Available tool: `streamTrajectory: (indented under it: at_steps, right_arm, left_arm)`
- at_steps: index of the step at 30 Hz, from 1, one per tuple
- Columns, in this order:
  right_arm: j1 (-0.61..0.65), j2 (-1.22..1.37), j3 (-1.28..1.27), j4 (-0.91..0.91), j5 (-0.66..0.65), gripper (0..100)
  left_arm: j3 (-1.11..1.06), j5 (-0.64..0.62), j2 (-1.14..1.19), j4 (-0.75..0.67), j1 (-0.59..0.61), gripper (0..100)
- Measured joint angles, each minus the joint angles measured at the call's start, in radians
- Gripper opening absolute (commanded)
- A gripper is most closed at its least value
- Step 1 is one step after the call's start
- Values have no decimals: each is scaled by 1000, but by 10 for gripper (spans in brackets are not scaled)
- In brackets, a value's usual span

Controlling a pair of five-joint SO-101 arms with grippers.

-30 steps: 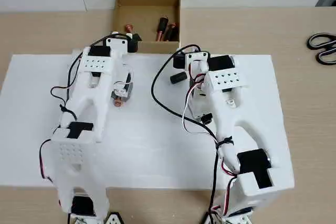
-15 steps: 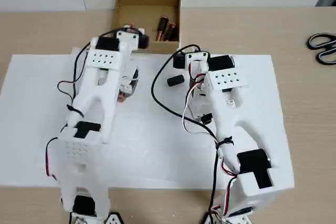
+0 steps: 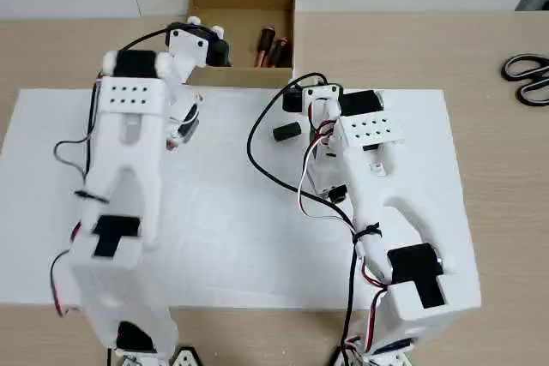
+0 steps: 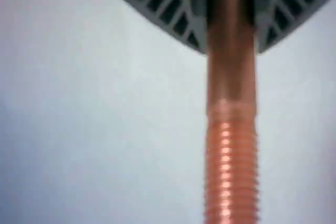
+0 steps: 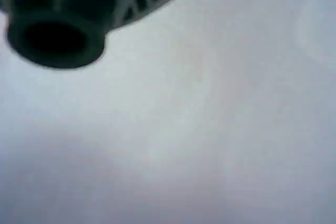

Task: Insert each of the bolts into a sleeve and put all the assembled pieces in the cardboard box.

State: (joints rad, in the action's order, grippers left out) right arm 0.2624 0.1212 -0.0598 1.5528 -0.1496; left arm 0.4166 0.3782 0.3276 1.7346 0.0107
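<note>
Left gripper (image 4: pixel 231 19) clamped on the smooth shank of a threaded copper-coloured metal bolt (image 4: pixel 231 140) over the white sheet (image 3: pixel 223 229), right gripper (image 5: pixel 89 3) closed on a black cylindrical sleeve (image 5: pixel 55 38), both near the open brown cardboard box (image 3: pixel 199 6) holding assembled pieces (image 3: pixel 264 45).

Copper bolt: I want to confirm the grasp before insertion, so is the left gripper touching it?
Touching. In the left wrist view the left gripper is clamped on the copper bolt, grey fingers against both sides.
</note>
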Motion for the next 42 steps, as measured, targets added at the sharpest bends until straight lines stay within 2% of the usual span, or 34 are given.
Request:
streamTrajectory:
  at_steps: [5,9,15,21,30,38,42]
  right_arm:
    - [-5,0,0,0,-49,4]
    - [-61,0,0,0,-61,4]
    - [-178,-2,0,0,-97,4]
    - [-213,-91,0,77,-109,4]
    - [-212,-319,0,91,-109,4]
    - [-212,-439,0,91,-109,4]
    - [-210,-473,0,94,-109,4]
  left_arm:
    - [-181,209,-218,2,-2,6]
    - [-315,390,-331,3,-2,6]
    - [-408,632,-353,3,-2,6]
    - [-408,910,-259,2,-3,6]
    - [-407,962,-97,-5,-2,6]
    - [-265,962,74,-78,-2,11]
    - [-161,962,167,-101,-2,96]
